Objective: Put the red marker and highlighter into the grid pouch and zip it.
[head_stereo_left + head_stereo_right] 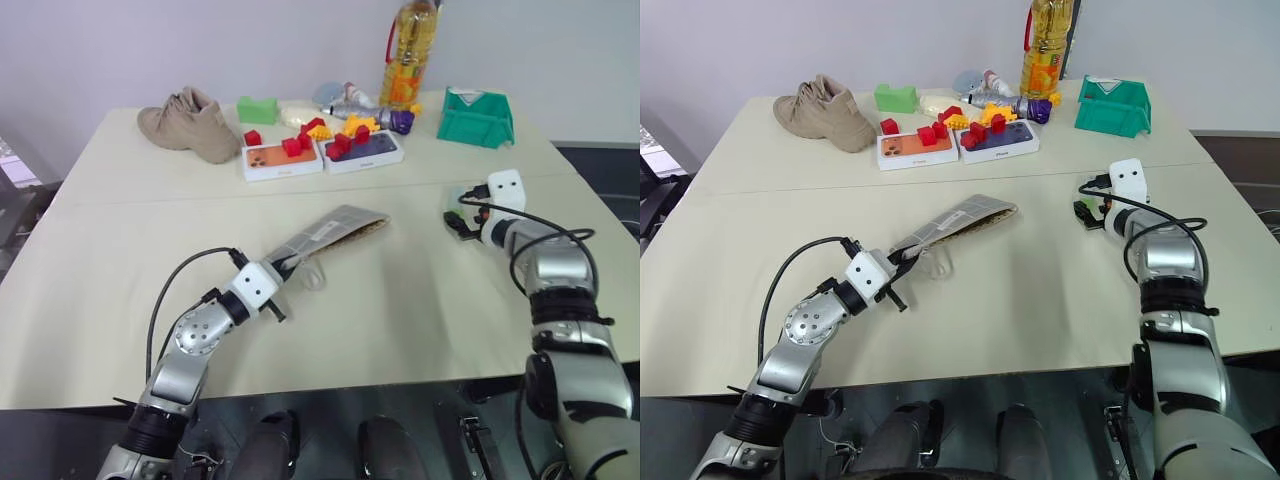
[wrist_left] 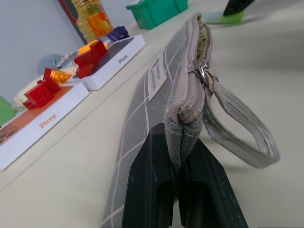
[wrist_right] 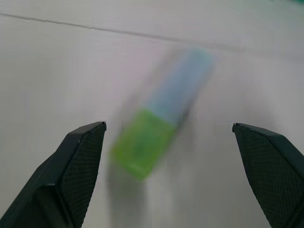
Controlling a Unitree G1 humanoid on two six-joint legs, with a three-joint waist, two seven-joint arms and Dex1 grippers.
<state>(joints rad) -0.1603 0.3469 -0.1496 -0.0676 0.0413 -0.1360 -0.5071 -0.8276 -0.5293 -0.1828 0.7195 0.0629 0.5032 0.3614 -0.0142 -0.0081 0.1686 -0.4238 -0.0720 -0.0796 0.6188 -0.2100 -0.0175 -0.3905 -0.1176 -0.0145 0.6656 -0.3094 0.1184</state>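
Observation:
The grid pouch (image 1: 330,232) is grey with white lines and lies mid-table, raised at its near end. My left gripper (image 2: 178,142) is shut on that near end. The far end of the pouch gapes open, and the zipper pull (image 2: 203,71) sits partway along with a strap loop (image 2: 242,128) hanging beside it. The highlighter (image 3: 161,114) is light green with a pale cap and lies on the table to the right. My right gripper (image 3: 167,125) hovers over it, open, one finger on each side, not touching. The red marker is out of view.
At the back stand a tan shoe (image 1: 190,122), a green block (image 1: 257,109), two white phone boxes (image 1: 282,158) topped with red and yellow blocks, an oil bottle (image 1: 410,50) and a green bin (image 1: 476,117). The table's front edge (image 1: 400,385) runs near my arms.

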